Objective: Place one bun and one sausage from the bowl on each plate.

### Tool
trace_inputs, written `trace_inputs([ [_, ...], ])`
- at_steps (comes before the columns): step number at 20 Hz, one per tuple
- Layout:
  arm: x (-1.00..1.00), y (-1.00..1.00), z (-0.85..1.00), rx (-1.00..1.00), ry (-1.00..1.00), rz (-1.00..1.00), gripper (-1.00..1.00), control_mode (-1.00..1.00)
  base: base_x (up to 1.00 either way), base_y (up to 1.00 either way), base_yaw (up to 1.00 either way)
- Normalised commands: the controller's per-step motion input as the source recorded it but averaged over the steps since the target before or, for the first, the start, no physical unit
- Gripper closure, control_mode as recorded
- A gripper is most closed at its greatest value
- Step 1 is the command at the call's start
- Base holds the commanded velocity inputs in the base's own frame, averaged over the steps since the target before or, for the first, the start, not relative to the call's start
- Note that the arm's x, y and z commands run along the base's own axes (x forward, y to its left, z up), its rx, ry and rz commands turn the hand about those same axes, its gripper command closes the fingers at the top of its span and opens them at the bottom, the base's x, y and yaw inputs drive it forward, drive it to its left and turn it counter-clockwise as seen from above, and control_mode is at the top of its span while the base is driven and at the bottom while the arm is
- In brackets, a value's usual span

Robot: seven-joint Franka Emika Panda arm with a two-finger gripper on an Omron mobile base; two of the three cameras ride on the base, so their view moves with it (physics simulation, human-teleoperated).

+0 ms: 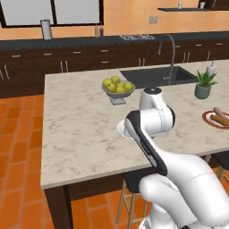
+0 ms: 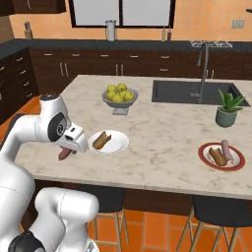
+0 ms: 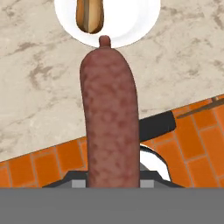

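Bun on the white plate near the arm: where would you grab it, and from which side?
Grip the bun across its middle, coming straight down from above. It lies flat and elongated on the white plate, so its narrow width probably suits the jaws. The gripper is shut on the sausage, so that goes down first.

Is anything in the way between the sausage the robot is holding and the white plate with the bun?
Nothing visible is. The pincer holds the sausage just short of the white plate, with only bare counter between. The bun lies on the plate's left half, leaving room beside it.
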Motion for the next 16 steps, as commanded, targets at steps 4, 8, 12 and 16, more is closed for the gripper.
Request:
trace_inputs([
  [4,0.49,-0.51,0.00,0.00,0.14,0.07,1.00,-1.00,0.00,0.00,0.00],
  [8,1.00,-0.83,0.00,0.10,0.08,0.00,1.00,-1.00,0.00,0.00,0.00],
  [12,1.00,-0.35,-0.33,0.02,0.00,0.00,1.00,-1.00,0.00,0.00,0.00],
  [16,1.00,-0.08,-0.52,0.04,0.00,0.00,1.00,-1.00,0.00,0.00,0.00],
])
